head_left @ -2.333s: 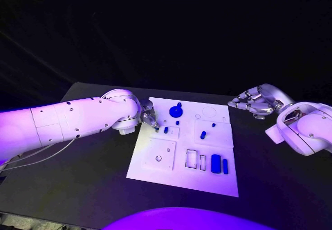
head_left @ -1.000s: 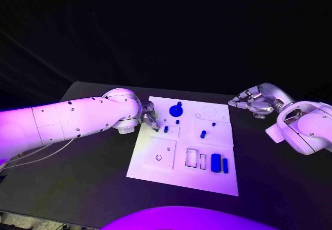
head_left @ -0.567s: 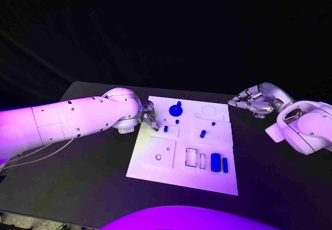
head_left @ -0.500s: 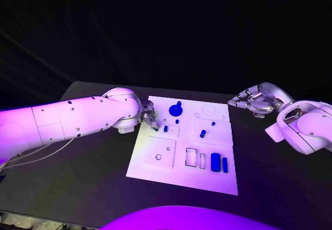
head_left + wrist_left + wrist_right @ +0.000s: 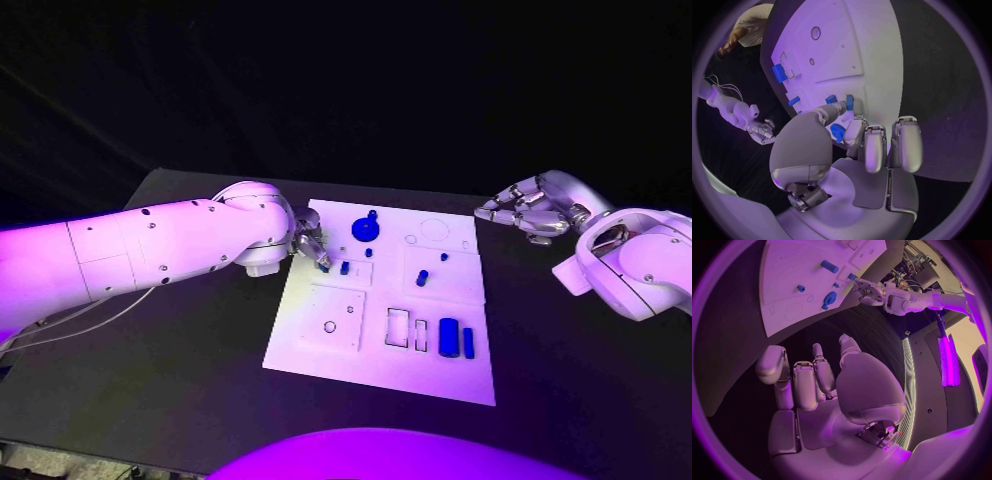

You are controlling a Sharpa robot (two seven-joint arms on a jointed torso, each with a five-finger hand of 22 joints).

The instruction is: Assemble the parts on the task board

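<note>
At the task board's (image 5: 378,345) left edge I see my left hand (image 5: 312,248), fingertips down beside a small blue part (image 5: 343,267); I cannot tell whether it pinches anything. My right hand (image 5: 525,212) hovers off the board's far right corner, fingers curled on nothing. Other blue parts lie across the board, including a round knobbed piece (image 5: 366,230).

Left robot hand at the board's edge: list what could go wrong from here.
1. The left robot hand has its fingertips right beside a small blue part on the task board; a slip could knock that part away.
2. The round blue part lies close by, so a wide sweep may well bump it.
3. The right robot hand hangs off the board, so nothing steadies the board if it is pushed.
</note>
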